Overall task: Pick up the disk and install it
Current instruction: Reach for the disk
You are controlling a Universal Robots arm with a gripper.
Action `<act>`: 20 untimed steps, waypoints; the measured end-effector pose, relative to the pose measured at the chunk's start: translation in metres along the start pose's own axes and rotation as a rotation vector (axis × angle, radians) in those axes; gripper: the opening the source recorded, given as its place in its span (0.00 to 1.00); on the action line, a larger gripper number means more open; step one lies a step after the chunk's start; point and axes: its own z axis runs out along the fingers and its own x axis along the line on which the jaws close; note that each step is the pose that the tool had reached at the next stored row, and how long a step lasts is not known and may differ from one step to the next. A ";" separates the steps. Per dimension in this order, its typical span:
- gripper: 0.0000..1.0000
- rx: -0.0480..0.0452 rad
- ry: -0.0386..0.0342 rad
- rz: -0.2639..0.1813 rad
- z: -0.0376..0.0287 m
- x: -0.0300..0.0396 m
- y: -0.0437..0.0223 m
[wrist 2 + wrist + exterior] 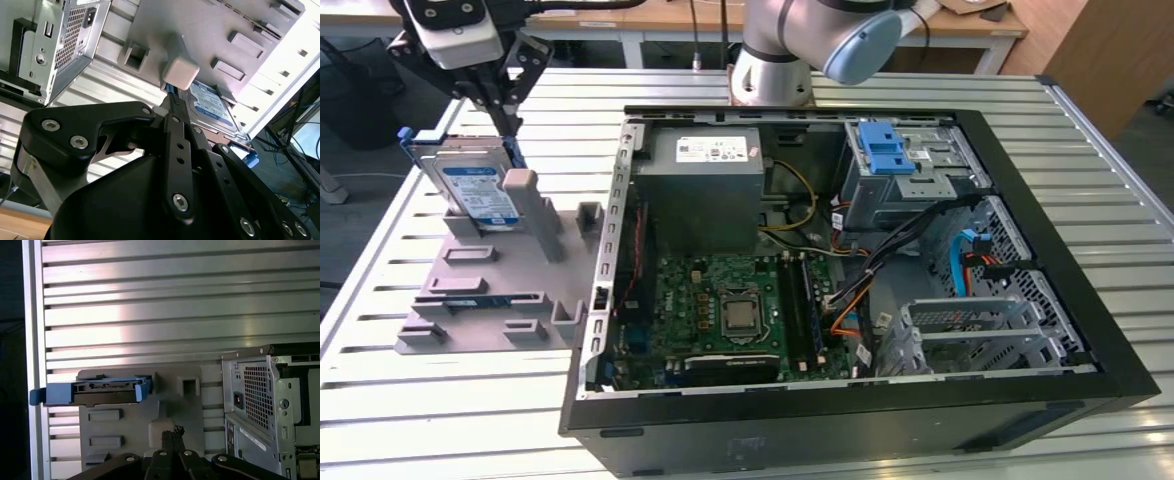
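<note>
The disk is a silver drive with a white-and-blue label in a blue carrier frame. It stands on edge in a grey holder at the exterior view's left, beside the open computer case. My gripper hangs just above the disk's upper corner, fingers drawn together with nothing between them. In the first wrist view the disk's blue edge lies apart from the gripper. In the second wrist view the gripper points at a grey post, with the disk's label just beyond.
The case holds a grey power supply, a green motherboard and a drive cage with a blue latch. Loose cables run across its right half. The slatted metal table carries everything, and the arm's base stands behind the case.
</note>
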 end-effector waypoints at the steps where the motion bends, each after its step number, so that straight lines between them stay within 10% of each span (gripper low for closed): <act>1: 0.11 0.0000 0.0001 0.000 0.0001 0.0015 0.0009; 20: 0.11 0.0001 0.0001 0.000 0.0029 0.0323 0.0144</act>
